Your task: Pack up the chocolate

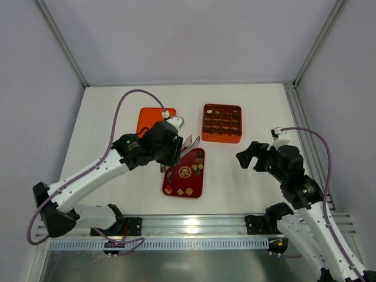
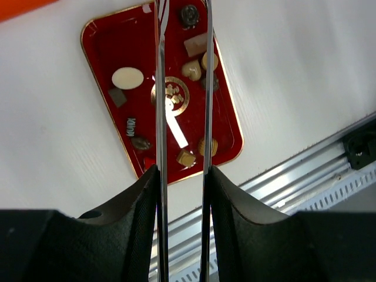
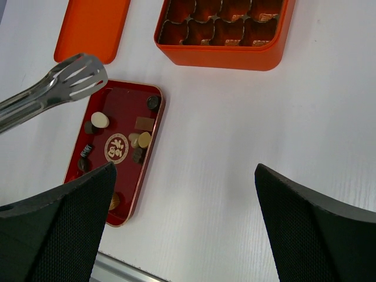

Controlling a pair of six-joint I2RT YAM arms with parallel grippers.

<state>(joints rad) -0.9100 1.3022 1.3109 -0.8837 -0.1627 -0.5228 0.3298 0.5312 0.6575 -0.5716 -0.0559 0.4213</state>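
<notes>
Several small chocolate pieces (image 1: pixel 191 170), dark brown, tan and cream, lie in the dark red tray (image 1: pixel 174 176). My left gripper (image 1: pixel 173 150) is shut on metal tongs (image 1: pixel 188 144), whose open tips hover over the tray's far end. In the left wrist view the tong arms (image 2: pixel 160 88) run between my fingers (image 2: pixel 141 200) above the tray (image 2: pixel 106 47) and the chocolate (image 2: pixel 127 77). No piece shows between the tong tips. My right gripper (image 1: pixel 249 155) is open and empty, right of the tray; its view shows the tongs (image 3: pixel 56 88), tray (image 3: pixel 120 100) and chocolate (image 3: pixel 144 139).
The orange box with a grid of cells (image 1: pixel 222 123) stands behind the tray, also in the right wrist view (image 3: pixel 223 41). Its orange lid (image 1: pixel 147 117) lies flat to the left (image 3: pixel 94 26). A metal rail (image 1: pixel 188 226) runs along the near edge.
</notes>
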